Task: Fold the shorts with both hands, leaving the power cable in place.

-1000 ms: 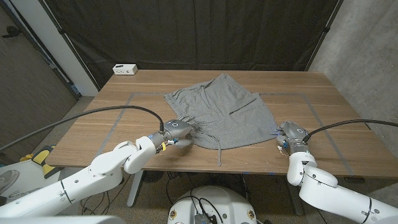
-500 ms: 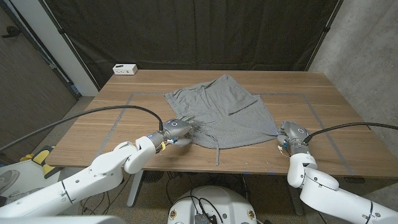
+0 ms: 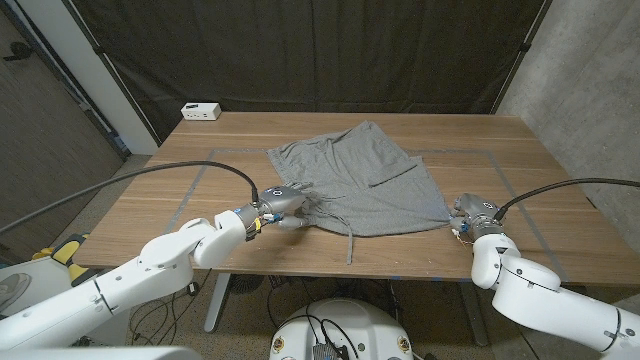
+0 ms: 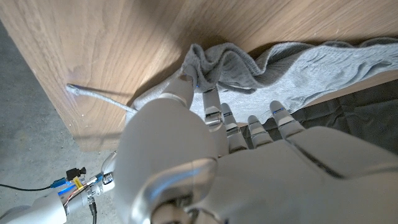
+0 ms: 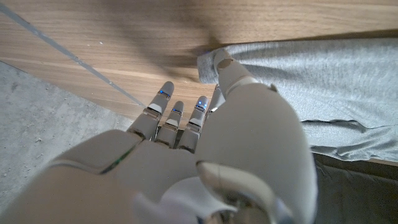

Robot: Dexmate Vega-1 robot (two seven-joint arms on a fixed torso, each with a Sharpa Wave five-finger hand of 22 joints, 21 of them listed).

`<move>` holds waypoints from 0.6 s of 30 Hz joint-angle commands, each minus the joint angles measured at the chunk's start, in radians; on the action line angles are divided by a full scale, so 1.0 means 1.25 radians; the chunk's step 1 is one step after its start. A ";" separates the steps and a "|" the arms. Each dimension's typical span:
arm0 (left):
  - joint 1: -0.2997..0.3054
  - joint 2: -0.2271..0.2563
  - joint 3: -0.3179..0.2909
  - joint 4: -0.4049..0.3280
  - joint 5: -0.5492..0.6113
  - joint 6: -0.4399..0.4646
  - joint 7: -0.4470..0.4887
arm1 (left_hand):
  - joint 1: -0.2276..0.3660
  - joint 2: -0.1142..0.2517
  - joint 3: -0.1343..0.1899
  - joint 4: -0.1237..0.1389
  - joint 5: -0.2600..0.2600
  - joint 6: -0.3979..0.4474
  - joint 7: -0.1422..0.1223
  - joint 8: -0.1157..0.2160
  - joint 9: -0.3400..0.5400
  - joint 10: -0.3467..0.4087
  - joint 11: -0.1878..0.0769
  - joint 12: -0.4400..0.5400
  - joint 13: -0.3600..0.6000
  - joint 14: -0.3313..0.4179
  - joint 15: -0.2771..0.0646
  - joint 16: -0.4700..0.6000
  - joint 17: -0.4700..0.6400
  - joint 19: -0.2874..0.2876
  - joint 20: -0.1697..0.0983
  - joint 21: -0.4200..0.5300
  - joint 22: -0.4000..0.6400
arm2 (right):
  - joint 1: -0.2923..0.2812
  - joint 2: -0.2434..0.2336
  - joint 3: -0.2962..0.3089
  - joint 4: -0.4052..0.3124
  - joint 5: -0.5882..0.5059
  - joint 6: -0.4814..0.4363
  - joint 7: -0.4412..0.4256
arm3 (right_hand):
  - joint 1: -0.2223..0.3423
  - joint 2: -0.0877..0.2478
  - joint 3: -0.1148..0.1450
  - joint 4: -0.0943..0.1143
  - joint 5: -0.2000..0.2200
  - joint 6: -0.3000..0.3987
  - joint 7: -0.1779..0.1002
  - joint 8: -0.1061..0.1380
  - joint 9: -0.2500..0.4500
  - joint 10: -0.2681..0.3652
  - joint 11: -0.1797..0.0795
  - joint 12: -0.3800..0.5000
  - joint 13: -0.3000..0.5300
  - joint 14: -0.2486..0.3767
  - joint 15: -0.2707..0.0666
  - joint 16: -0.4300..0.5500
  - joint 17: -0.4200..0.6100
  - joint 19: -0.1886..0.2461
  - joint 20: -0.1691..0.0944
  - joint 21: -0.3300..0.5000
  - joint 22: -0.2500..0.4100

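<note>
Wooden bench (image 3: 150,190) — grey shorts (image 3: 360,180) spread on it.
Left hand (image 3: 283,204) pinches the shorts' near-left corner; right hand (image 3: 472,214) touches their near-right corner — grip unclear.

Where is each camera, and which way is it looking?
Head view: on the robot's head, looking down at the table, both arms and the gray shorts.
Left wrist view: behind the left hand, pinching bunched cloth.
Right wrist view: behind the right hand, at a cloth corner.
All three show the shorts and table.
</note>
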 commanded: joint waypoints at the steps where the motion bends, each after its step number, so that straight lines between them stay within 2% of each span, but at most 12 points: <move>1: -0.021 0.023 -0.046 0.027 -0.151 -0.080 -0.027 | 0.004 -0.009 0.003 -0.002 0.009 0.034 -0.023 0.034 0.047 0.010 -0.001 -0.003 0.000 0.003 -0.006 -0.002 0.000 0.007 -0.001 0.000 0.000 | 0.021 -0.051 0.022 -0.140 0.079 -0.174 0.036 | 0.001 -0.008 0.007 0.002 -0.005 0.003 -0.006 -0.006 0.001 -0.004 -0.002 -0.007 0.004 -0.008 -0.046 -0.005 0.002 -0.004 -0.001 -0.004 0.001; 2: -0.021 0.025 -0.051 0.029 -0.163 -0.085 -0.029 | 0.004 -0.009 0.003 -0.002 0.010 0.034 -0.023 0.034 0.047 0.010 0.000 -0.003 0.000 0.003 -0.006 -0.002 0.000 0.007 -0.001 0.000 0.000 | 0.000 -0.054 0.058 -0.152 0.102 -0.169 0.043 | 0.001 -0.008 0.008 0.003 -0.005 0.003 -0.006 -0.007 0.001 -0.005 -0.003 -0.007 0.004 -0.009 -0.044 -0.006 0.002 -0.005 -0.002 -0.004 0.001; 4: -0.022 0.030 -0.060 0.034 -0.188 -0.098 -0.033 | 0.005 -0.010 0.003 -0.002 0.012 0.034 -0.023 0.034 0.049 0.010 0.000 -0.004 0.000 0.003 -0.005 -0.002 0.000 0.007 -0.001 0.000 0.000 | -0.008 -0.065 0.063 -0.170 0.107 -0.177 0.026 | 0.000 -0.008 0.010 0.004 -0.005 0.000 -0.008 -0.009 0.001 -0.007 -0.003 -0.008 0.004 -0.011 -0.044 -0.007 0.003 -0.007 -0.003 -0.005 0.001; 6: -0.026 0.035 -0.067 0.039 -0.215 -0.108 -0.046 | 0.005 -0.011 0.003 -0.002 0.015 0.034 -0.021 0.035 0.051 0.010 0.001 -0.005 0.000 0.002 -0.004 -0.003 0.000 0.007 0.000 0.000 0.000 | -0.029 -0.067 0.095 -0.185 0.128 -0.177 0.019 | 0.000 -0.008 0.010 0.004 -0.005 -0.001 -0.009 -0.010 0.001 -0.008 -0.003 -0.009 0.004 -0.011 -0.044 -0.007 0.003 -0.007 -0.003 -0.005 0.001; 8: -0.028 0.041 -0.074 0.041 -0.234 -0.117 -0.055 | 0.006 -0.011 0.003 -0.001 0.017 0.034 -0.022 0.035 0.052 0.011 0.002 -0.005 0.000 0.002 -0.002 -0.003 0.000 0.007 0.000 0.000 0.000 | -0.034 -0.080 0.098 -0.198 0.135 -0.177 0.002 | -0.001 -0.008 0.011 0.005 -0.005 -0.003 -0.010 -0.011 0.001 -0.008 -0.001 -0.009 0.004 -0.011 -0.044 -0.007 0.004 -0.007 -0.004 -0.006 0.001; 10: -0.029 0.049 -0.083 0.041 -0.254 -0.125 -0.064 | 0.006 -0.012 0.003 -0.001 0.019 0.033 -0.020 0.035 0.054 0.011 0.002 -0.006 0.000 0.002 -0.002 -0.003 0.000 0.007 -0.001 -0.001 0.000 | -0.056 -0.073 0.138 -0.205 0.162 -0.177 -0.003 | -0.001 -0.007 0.012 0.006 -0.005 -0.003 -0.013 -0.012 0.001 -0.008 -0.001 -0.009 0.004 -0.011 -0.044 -0.007 0.004 -0.008 -0.004 -0.006 0.001; 12: -0.030 0.057 -0.093 0.043 -0.278 -0.135 -0.072 | 0.007 -0.013 0.003 -0.001 0.021 0.032 -0.021 0.035 0.055 0.012 0.003 -0.007 0.000 0.002 -0.001 -0.003 0.000 0.007 0.000 -0.001 0.000 | -0.044 -0.085 0.122 -0.209 0.171 -0.177 -0.023 | -0.002 -0.007 0.013 0.007 -0.005 -0.004 -0.018 -0.013 0.001 -0.011 -0.004 -0.011 0.004 -0.013 -0.043 -0.008 0.004 -0.008 -0.004 -0.006 0.001; 16: -0.029 0.071 -0.114 0.050 -0.338 -0.162 -0.091 | 0.008 -0.013 0.003 -0.001 0.026 0.035 -0.015 0.037 0.059 0.015 0.005 -0.008 0.000 0.002 0.001 -0.003 0.000 0.007 -0.001 -0.002 0.000 | -0.045 -0.095 0.145 -0.219 0.228 -0.177 -0.045 | -0.003 -0.008 0.014 0.007 -0.005 -0.002 -0.019 -0.013 0.001 -0.012 -0.004 -0.011 0.004 -0.015 -0.042 -0.009 0.005 -0.008 -0.005 -0.006 0.002; 18: -0.027 0.077 -0.124 0.057 -0.377 -0.181 -0.103 | 0.008 -0.013 0.003 -0.001 0.028 0.036 -0.015 0.038 0.060 0.015 0.005 -0.008 0.000 0.002 0.002 -0.003 0.000 0.007 -0.001 -0.002 0.000 | -0.050 -0.092 0.141 -0.221 0.230 -0.177 -0.089 | -0.003 -0.008 0.015 0.008 -0.005 -0.001 -0.019 -0.014 0.000 -0.015 -0.003 -0.012 0.004 -0.015 -0.042 -0.009 0.005 -0.008 -0.005 -0.006 0.002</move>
